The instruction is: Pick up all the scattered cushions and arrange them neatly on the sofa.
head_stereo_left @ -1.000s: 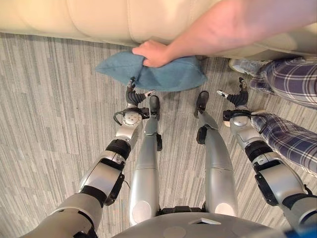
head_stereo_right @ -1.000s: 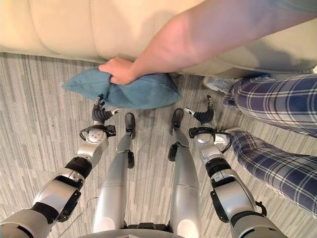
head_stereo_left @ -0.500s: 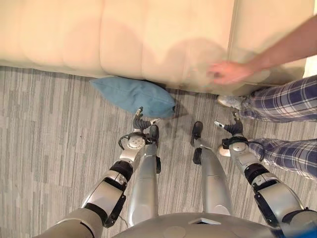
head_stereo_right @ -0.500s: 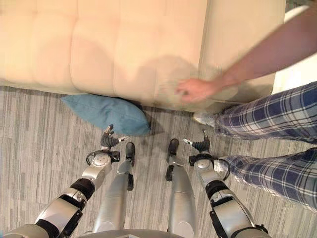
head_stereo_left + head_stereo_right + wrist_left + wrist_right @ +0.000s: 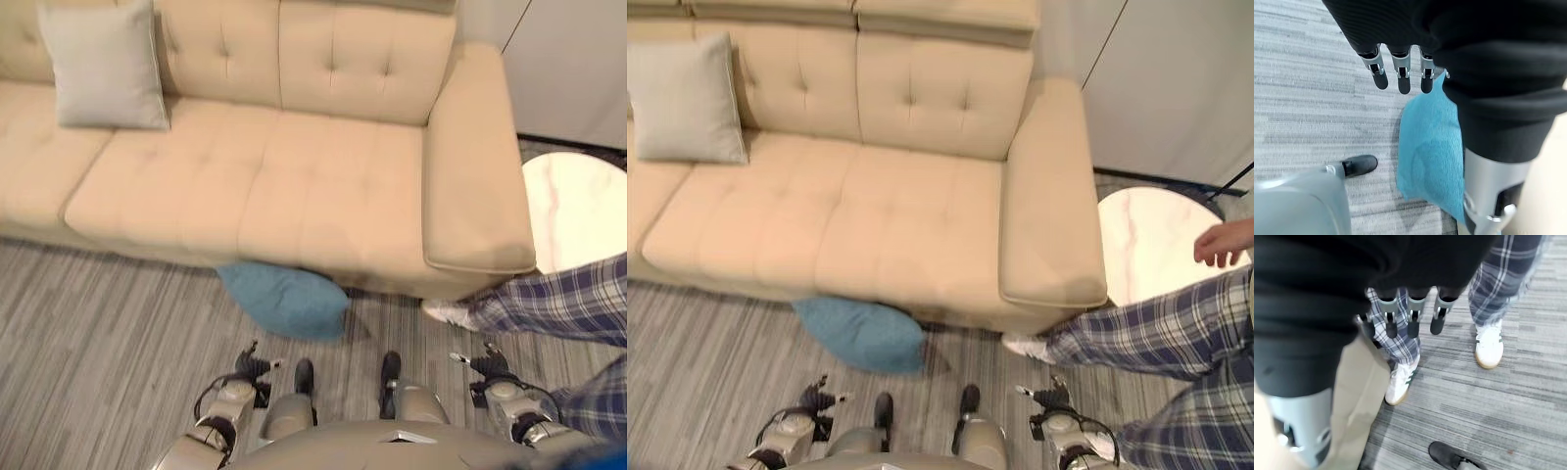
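A blue cushion [image 5: 284, 299] lies on the grey floor, tucked against the front of the beige sofa [image 5: 294, 186]. A grey cushion [image 5: 103, 64] leans upright against the sofa's back at its left end. My left hand [image 5: 250, 364] hangs low just short of the blue cushion, apart from it. In the left wrist view its fingers [image 5: 1398, 81] are straight and hold nothing, with the blue cushion [image 5: 1430, 156] past them. My right hand [image 5: 487, 364] hangs low at the right, its fingers [image 5: 1410, 318] relaxed and empty.
A person in plaid trousers [image 5: 558, 304] and white shoes [image 5: 1488, 345] stands close at my right, one hand [image 5: 1220, 243] raised. A round white table [image 5: 573, 211] stands beside the sofa's right arm. Striped grey floor stretches to the left.
The camera has tilted up, so more of the sofa shows. The person let go of the blue cushion and drew the arm away to the right. The cushion stays on the floor.
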Tool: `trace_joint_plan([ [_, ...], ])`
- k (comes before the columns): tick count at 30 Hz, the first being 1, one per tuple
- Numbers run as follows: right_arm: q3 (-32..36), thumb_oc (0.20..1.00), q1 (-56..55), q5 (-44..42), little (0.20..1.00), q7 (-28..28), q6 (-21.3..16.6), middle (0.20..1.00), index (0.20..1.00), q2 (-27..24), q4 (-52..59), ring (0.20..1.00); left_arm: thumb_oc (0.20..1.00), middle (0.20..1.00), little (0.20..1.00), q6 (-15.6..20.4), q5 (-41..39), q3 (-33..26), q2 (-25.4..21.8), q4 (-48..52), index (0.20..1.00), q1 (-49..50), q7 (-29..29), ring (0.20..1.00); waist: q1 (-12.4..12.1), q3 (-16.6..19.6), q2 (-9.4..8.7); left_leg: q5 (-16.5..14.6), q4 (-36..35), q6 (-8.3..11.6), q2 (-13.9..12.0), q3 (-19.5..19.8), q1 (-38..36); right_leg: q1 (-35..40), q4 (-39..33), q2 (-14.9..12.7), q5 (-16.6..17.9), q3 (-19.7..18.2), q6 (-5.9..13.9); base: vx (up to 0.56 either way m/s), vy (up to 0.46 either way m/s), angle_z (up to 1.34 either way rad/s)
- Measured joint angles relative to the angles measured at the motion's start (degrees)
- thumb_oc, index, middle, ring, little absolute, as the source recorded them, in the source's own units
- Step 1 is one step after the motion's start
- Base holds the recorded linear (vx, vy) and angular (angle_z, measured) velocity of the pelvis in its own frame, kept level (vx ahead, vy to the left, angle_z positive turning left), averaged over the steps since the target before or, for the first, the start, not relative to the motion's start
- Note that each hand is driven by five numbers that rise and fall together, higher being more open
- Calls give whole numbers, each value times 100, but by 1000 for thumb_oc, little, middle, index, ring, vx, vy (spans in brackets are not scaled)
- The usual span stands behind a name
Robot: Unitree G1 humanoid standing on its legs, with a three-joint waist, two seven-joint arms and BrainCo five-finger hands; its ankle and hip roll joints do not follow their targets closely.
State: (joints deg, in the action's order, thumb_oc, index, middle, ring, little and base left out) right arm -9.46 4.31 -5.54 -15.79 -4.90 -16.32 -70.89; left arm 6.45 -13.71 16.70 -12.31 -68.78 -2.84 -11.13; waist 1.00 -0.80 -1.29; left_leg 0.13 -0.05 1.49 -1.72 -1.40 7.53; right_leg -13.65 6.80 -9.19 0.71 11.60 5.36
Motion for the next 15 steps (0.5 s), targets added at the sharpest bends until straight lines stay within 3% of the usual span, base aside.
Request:
trace_joint_plan([
  [2, -15, 1000, -153, 18, 1000, 99, 23, 1000, 1000, 0, -49, 1000, 1000, 1000, 1000, -1, 206, -48, -20, 6, 1000, 4, 88, 1000, 3, 11, -52, -74, 42, -111, 158, -112, -160, 100, -5, -87, 119, -141, 28, -33, 183, -27],
  [5, -65, 1000, -27, 22, 1000, 175, 27, 1000, 1000, 73, -26, 1000, 1000, 1000, 1000, -1, 378, -48, -154, 2, 1000, -80, 143, 1000, -39, -168, -203, -133, 160, -203, 201, -391, -235, -15, 181, -163, 226, -272, 72, -41, 51, -46],
  [6, -112, 1000, -17, 21, 1000, 206, 25, 1000, 1000, 116, -36, 1000, 1000, 1000, 1000, -1, 434, -114, -241, 0, 1000, -90, 154, 1000, 0, -286, -212, -160, 127, -264, 166, -408, -250, -76, 441, -78, -25, -264, 155, -51, 34, -20],
  [7, -163, 1000, -28, 21, 1000, 210, 27, 1000, 1000, 134, -45, 1000, 1000, 1000, 1000, -1, 434, -146, -285, 0, 1000, -94, 154, 1000, 12, -301, -228, -136, 124, -247, 94, -400, -237, -172, 803, 150, -297, -302, 118, -41, 0, -15],
  [9, -246, 1000, -25, 21, 1000, 207, 23, 1000, 1000, 187, -14, 1000, 1000, 1000, 1000, -1, 436, -252, -305, -9, 1000, 12, 192, 1000, -46, -308, -217, -40, 12, -151, -41, -505, -175, -360, 1651, 688, -1027, -259, -106, 18, -72, -17],
  [10, -221, 1000, 2, 16, 1000, 205, 27, 1000, 1000, 123, -19, 1000, 1000, 1000, 1000, -11, 446, -209, -217, -13, 1000, 29, 202, 1000, -25, -330, -190, 66, -81, -100, 1, -436, -133, -113, 1112, 815, -1110, -280, -564, 64, -81, 34],
  [11, -218, 1000, 26, 15, 1000, 202, 12, 1000, 1000, 29, -18, 1000, 1000, 1000, 1000, -18, 512, -201, -57, -13, 1000, -16, 215, 1000, 133, -499, 130, 152, -49, -6, -83, -176, -42, 139, 690, 1081, -982, -482, -510, 21, -47, 76],
  [12, -217, 1000, -6, 14, 1000, 206, 20, 1000, 1000, 4, -75, 1000, 1000, 1000, 1000, -17, 575, -202, 2, -9, 1000, -19, 227, 1000, 169, -548, 237, 196, -50, 59, -88, -62, -44, 221, 546, 1257, -889, -793, -646, 0, -25, 84],
  [13, -215, 1000, -71, 9, 1000, 209, 30, 1000, 1000, -7, -117, 1000, 1000, 1000, 1000, -6, 606, -205, 42, 3, 1000, -11, 232, 1000, 95, -551, 252, 296, 122, 135, -43, -9, 63, 207, 544, 1224, -832, -741, -826, -46, 78, 62],
  [15, -216, 1000, -47, 8, 1000, 206, 25, 1000, 1000, -26, -114, 1000, 1000, 1000, 1000, -7, 607, -206, 51, -5, 1000, -38, 243, 1000, 125, -608, 147, 417, 658, 394, 53, 35, 458, 247, 482, 1001, -698, -574, -998, -13, 129, 46],
])
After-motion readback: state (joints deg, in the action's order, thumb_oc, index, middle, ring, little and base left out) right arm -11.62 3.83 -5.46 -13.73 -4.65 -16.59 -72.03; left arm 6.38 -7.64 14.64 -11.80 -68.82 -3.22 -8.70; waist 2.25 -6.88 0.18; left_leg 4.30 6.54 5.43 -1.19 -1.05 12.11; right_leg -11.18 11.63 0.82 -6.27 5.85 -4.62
